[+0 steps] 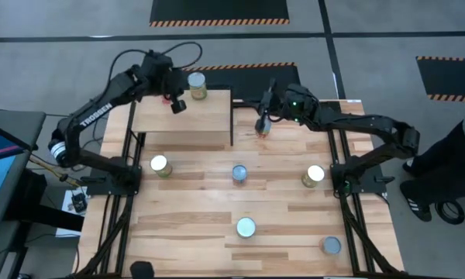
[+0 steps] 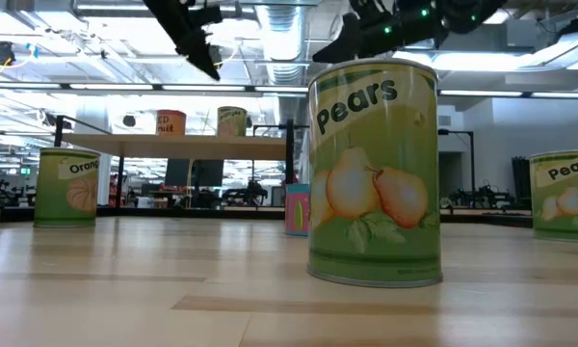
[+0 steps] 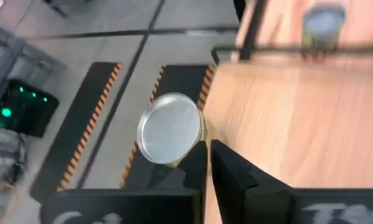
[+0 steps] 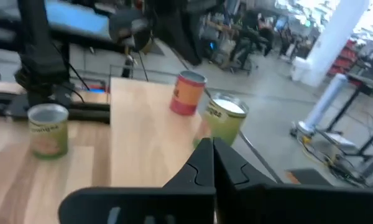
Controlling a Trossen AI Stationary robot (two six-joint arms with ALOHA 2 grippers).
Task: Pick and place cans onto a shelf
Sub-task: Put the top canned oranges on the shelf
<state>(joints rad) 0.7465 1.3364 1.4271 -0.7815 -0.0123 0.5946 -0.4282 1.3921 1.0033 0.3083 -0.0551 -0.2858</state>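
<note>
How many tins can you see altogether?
8 cans: a green one and a red one on the shelf; six on the table. One is partly hidden beneath the right gripper.

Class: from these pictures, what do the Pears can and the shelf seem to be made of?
Pears can: likely metal, with a glossy printed green label that looks like paper; its rim gleams. Shelf: pale, smooth wood, probably plywood; faint grain shows, and it looks lighter than the planked table.
</note>
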